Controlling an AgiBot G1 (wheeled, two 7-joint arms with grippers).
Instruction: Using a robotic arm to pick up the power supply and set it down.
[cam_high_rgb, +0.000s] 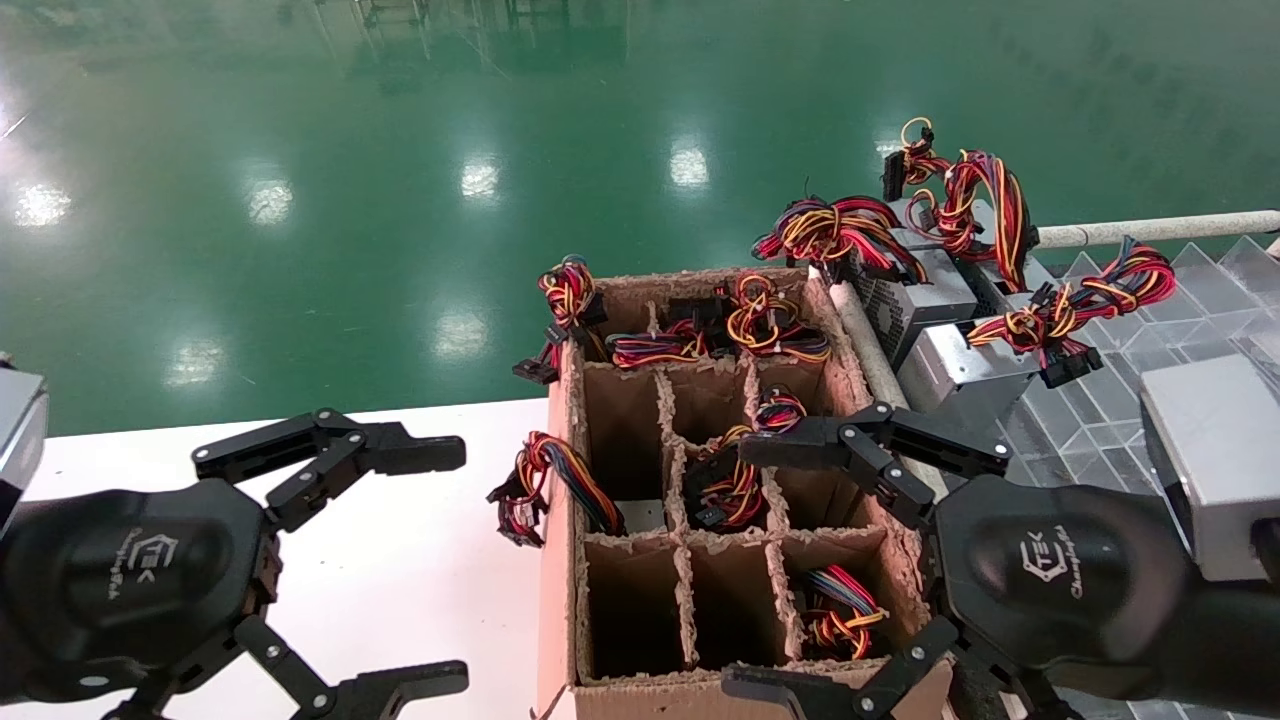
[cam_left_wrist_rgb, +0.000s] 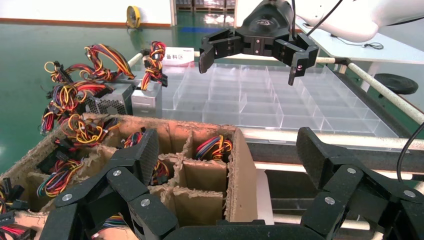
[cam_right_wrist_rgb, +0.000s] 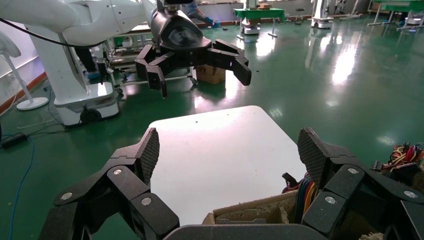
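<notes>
My right claw (cam_high_rgb: 765, 570) hangs spread over the box (cam_high_rgb: 560, 480).
Above its near-right cells, pointing level and still; left claw (cam_high_rgb: 440, 570) idles agape beside it.

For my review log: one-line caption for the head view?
Both open grippers, left over white table, right over wire-filled divided cardboard box.

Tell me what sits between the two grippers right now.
In the head view, bare white table runs from the open left gripper to the divided cardboard box, whose near cells lie under the open right gripper.
</notes>
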